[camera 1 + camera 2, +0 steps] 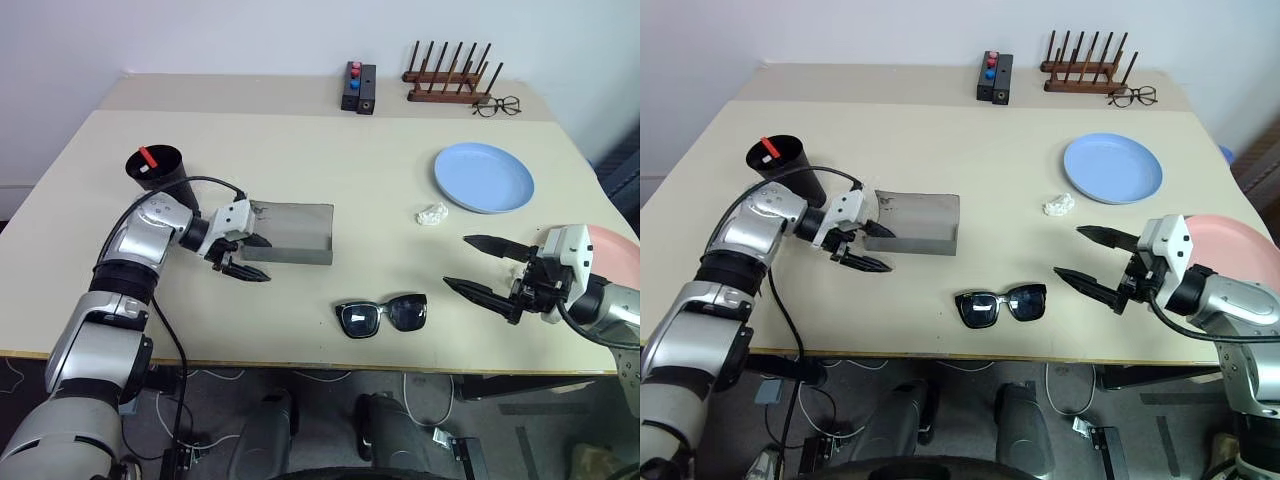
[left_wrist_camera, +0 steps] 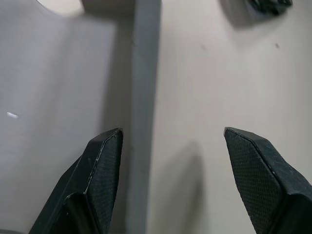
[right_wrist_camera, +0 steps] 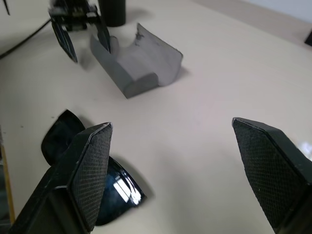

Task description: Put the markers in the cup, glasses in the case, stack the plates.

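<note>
While open, left end effector [image 1: 243,256] beside case [image 1: 290,233]

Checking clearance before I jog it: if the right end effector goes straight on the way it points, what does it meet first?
Probably the sunglasses, lying just ahead of the open right end effector; farther along lies the open grey case. Depth is uncertain.
</note>
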